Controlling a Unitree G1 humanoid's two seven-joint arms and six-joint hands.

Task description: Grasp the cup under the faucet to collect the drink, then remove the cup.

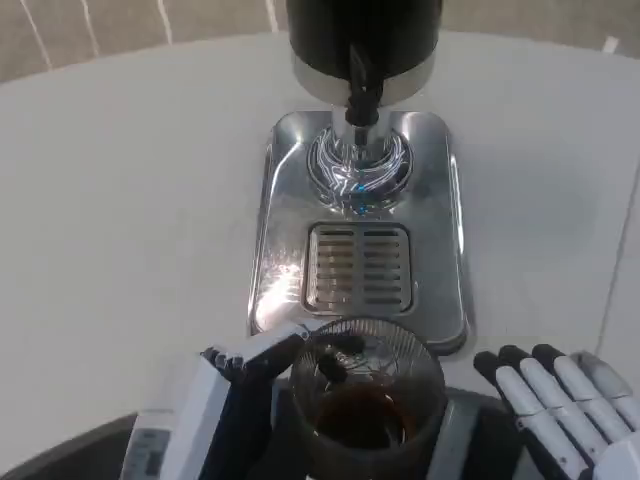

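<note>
A ribbed clear glass cup (pixel 368 400) with dark drink in its bottom sits at the near edge of the picture, in front of the dispenser's shiny steel base (pixel 440 200). My left hand (pixel 235 405) grips the cup from its left side, fingers against the rim. The black faucet lever (pixel 362 85) hangs from the dark dispenser body (pixel 365 35) at the top, above the chrome spout (pixel 358 165). The slotted drip grate (pixel 360 268) holds nothing. My right hand (pixel 565 405) lies to the right of the cup, fingers stretched out and apart, touching nothing.
The white round table (pixel 120 200) spreads around the dispenser, with its curved far edge at the top left. The steel base's near edge lies right behind the cup.
</note>
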